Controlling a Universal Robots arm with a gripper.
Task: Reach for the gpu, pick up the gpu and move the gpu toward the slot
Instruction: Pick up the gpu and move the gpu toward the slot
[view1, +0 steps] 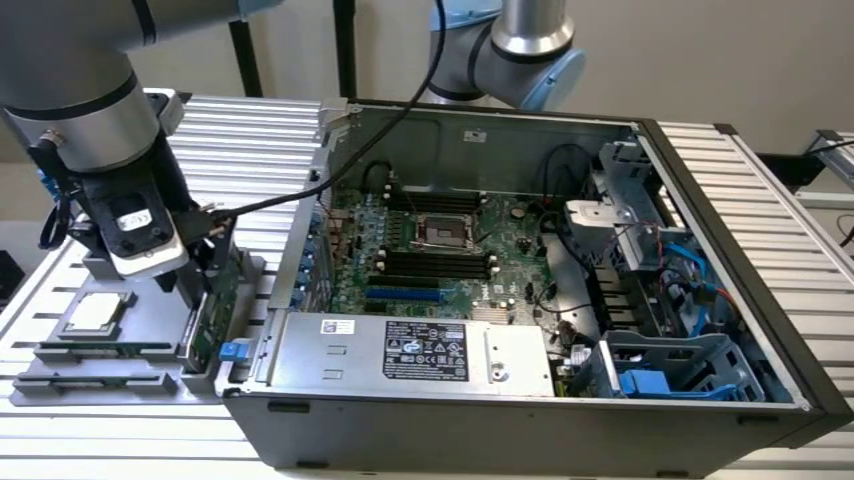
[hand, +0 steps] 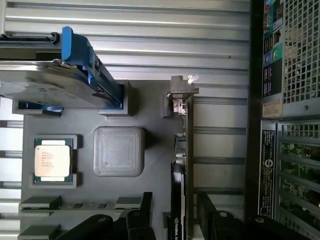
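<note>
my gripper (hand: 175, 200) hangs over the gpu (hand: 179, 165), which stands edge-on in the grey holder tray (hand: 150, 107) beside the computer case (view1: 534, 430), fingers spread either side and, i think, not yet touching it, so the reach is nearly done while grasp and carry are left.
</note>
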